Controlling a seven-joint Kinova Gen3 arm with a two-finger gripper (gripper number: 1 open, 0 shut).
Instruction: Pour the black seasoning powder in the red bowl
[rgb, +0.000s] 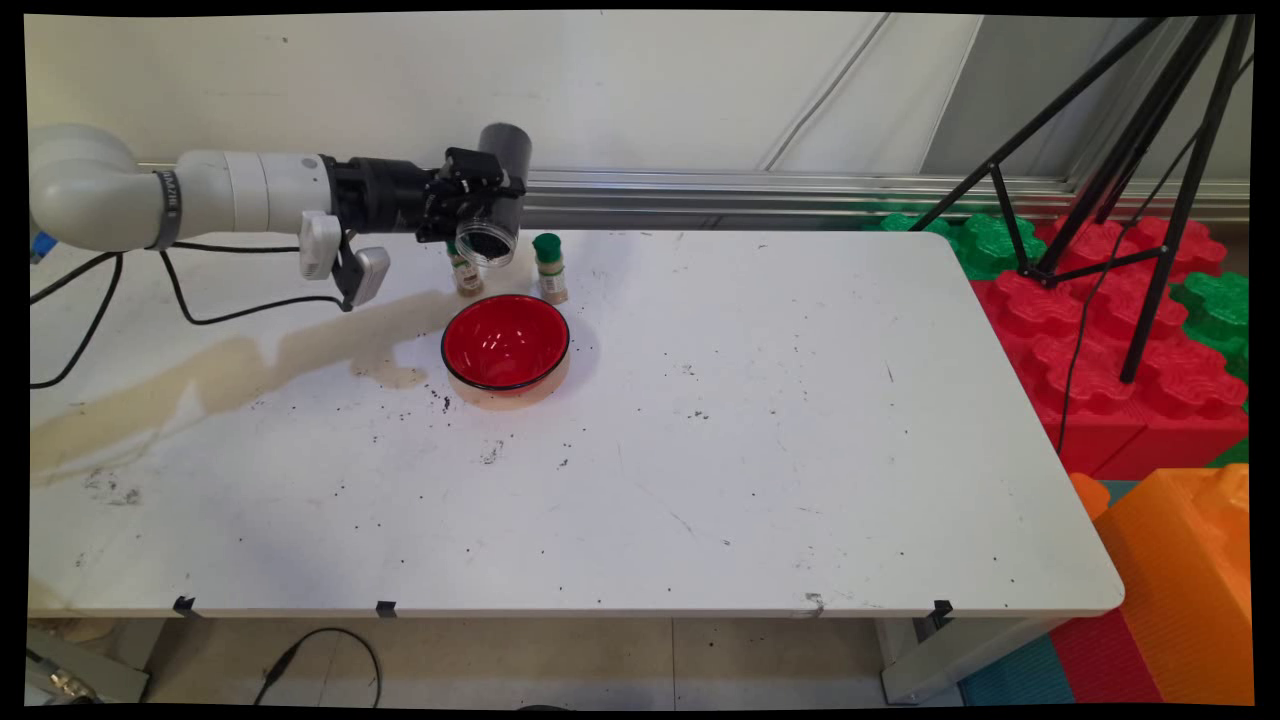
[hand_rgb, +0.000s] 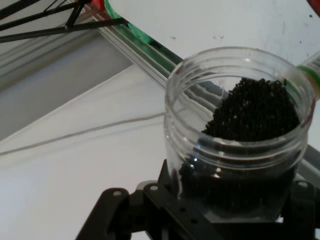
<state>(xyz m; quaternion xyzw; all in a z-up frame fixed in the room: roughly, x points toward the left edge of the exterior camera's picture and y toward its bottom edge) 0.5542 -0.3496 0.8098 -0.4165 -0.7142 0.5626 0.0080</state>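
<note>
While tilted, jar (rgb: 497, 200) (open) in hand (rgb: 478, 190)

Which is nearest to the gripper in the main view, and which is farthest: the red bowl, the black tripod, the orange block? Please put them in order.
Measured from the gripper, which holds a clear jar of black grains:
1. Red bowl, on the table just below the jar's mouth.
2. Black tripod, off the table's far right end.
3. Orange block, on the floor at the near right corner.

Left spice bottle (rgb: 465, 272) half hidden behind the jar (rgb: 497, 205); labels unreadable; fingertips behind jar.
</note>
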